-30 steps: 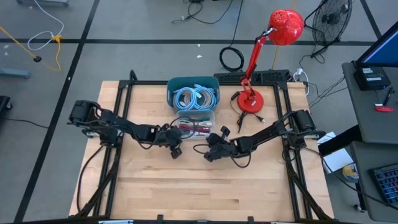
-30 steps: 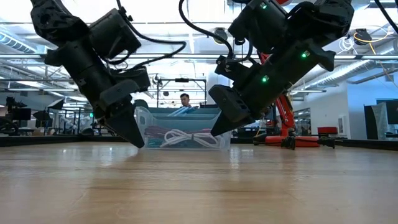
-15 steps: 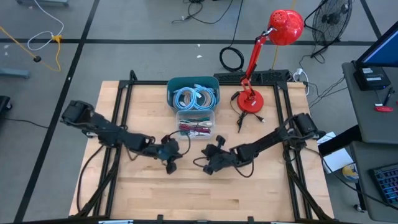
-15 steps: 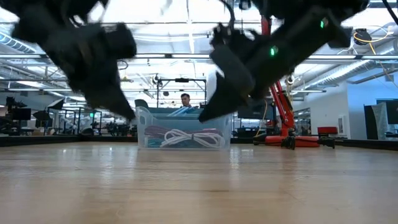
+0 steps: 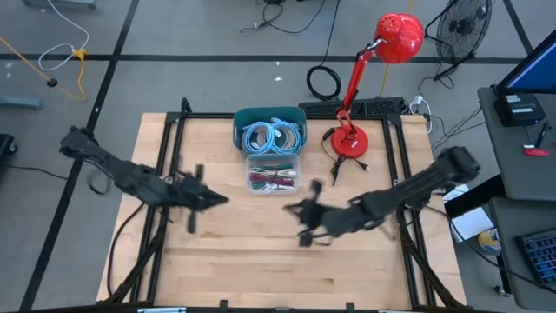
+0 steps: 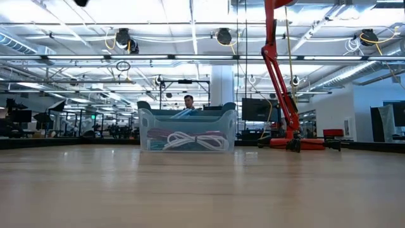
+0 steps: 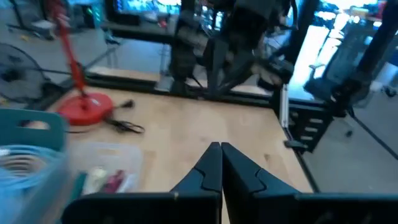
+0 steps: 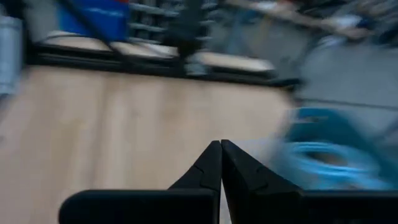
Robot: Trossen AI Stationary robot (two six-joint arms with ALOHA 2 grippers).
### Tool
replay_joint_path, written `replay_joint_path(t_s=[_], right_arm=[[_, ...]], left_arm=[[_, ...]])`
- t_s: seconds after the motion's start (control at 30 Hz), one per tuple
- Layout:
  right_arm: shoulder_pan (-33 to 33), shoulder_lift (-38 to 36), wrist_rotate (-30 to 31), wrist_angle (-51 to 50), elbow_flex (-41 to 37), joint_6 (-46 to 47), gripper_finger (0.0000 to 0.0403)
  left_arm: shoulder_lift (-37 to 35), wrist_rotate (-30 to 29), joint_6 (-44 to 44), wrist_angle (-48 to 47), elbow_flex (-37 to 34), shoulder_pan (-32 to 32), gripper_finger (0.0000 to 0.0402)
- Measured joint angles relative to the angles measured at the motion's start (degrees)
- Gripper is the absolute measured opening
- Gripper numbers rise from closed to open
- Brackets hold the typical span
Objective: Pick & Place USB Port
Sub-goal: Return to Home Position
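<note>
While left gripper [image 7: 221, 147] and right gripper [image 8: 221, 144] hang above the surface [image 5: 261, 261], fingers together and empty, the pink charger cable [image 5: 274, 180] lies in the transparent bin [image 5: 274, 158]. Homing should avoid the bin and the red lamp [image 5: 349, 142].

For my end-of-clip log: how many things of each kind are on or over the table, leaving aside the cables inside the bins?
Bins: 2 (teal bin, transparent bin)
Lamps: 1 (red lamp)
Grippers: 2 (left gripper, right gripper, both shut and holding nothing)
Total: 5
</note>
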Motion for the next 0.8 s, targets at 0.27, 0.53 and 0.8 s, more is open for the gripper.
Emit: replay_joint_path(t_s=[0.27, 0.53, 0.8], right_arm=[[5.20, -18.75, 8.75, -1.89, -12.13, -2.57, 0.0000], [11.35, -34.01, 9.94, 19.56, -40.07, -0.17, 0.0000], [16.54, -39.79, 9.89, 33.38, -54.42, -0.26, 0.0000]], left_arm=[[-11.88, -5.13, 1.88, -9.18, -3.02, -1.73, 0.0000], [-15.41, -5.64, 3.71, 3.21, -17.54, -2.91, 0.0000], [-19.47, -5.51, 8.42, 29.95, -35.86, -2.86, 0.0000]])
